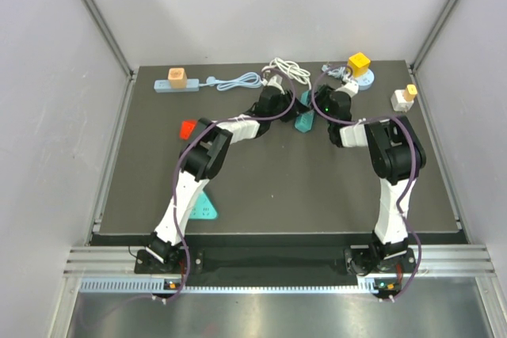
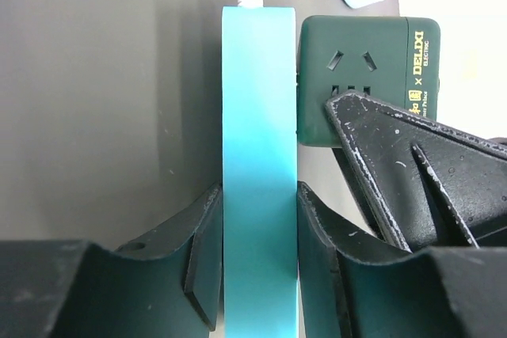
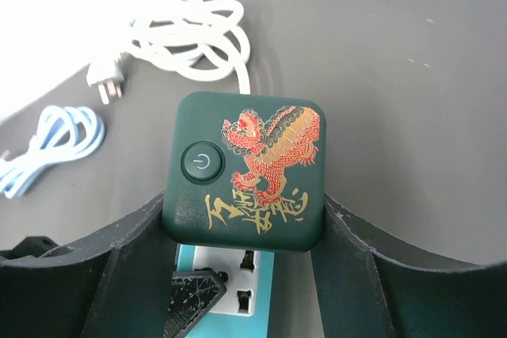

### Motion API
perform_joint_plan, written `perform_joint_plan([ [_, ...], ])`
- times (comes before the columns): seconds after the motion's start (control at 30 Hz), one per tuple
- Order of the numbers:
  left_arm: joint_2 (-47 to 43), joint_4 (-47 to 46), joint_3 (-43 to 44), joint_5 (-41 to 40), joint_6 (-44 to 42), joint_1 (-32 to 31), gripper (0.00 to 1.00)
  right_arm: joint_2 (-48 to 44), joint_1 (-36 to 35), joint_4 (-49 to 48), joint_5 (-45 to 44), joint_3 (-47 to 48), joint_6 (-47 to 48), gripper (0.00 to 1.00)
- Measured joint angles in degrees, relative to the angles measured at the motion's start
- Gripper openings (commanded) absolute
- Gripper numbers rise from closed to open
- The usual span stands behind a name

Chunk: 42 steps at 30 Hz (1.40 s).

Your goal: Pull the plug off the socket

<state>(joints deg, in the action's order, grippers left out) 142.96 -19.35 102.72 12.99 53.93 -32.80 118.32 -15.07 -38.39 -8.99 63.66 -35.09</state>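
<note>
From above, the left arm (image 1: 207, 152) and right arm (image 1: 394, 148) stretch forward, elbows raised, meeting at the teal power strip (image 1: 304, 122) at the tabletop's (image 1: 238, 187) far middle.

Left wrist: the left gripper (image 2: 260, 259) clamps the strip, whose long axis runs away from the camera. The green plug (image 2: 356, 77) juts from its right side.

Right wrist: the right gripper (image 3: 244, 211) holds the plug's sides, lion face toward the camera.

Plug (image 3: 245, 172) on power strip (image 2: 260, 156), mid-rear table (image 1: 277, 187); coiled cord (image 3: 190, 37) behind it.
</note>
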Motion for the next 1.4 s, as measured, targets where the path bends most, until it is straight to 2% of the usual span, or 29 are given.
perform_joint_plan([
  [0.5,-1.0,2.4,0.0,-1.7,-2.0,-3.2,0.00,-0.6,2.3,-22.6,-2.4,-15.0,-9.4,0.00],
  [0.77,-1.0,2.5,0.0,-1.7,-2.0,-3.5,0.00,-1.8,2.6,-20.6,-2.3,-15.3,-9.1,0.00],
  [1.0,-1.0,3.2,0.0,-0.1,-1.4,-3.5,0.00,-5.0,-1.9,-14.8,-11.1,-14.4,1.3,0.00],
  [1.13,-1.0,3.5,0.0,0.3,-1.2,-3.5,0.00,-5.4,-2.8,-14.5,-13.4,-14.4,3.8,0.00],
  [1.23,-1.0,3.5,0.0,-0.5,-1.0,-3.5,0.00,-6.4,-1.9,-14.6,-12.8,-14.9,2.0,0.00],
  [1.4,-1.0,3.0,0.0,-4.3,-0.5,-2.5,0.00,-10.9,2.9,-20.0,-6.6,-17.7,-7.0,0.00],
])
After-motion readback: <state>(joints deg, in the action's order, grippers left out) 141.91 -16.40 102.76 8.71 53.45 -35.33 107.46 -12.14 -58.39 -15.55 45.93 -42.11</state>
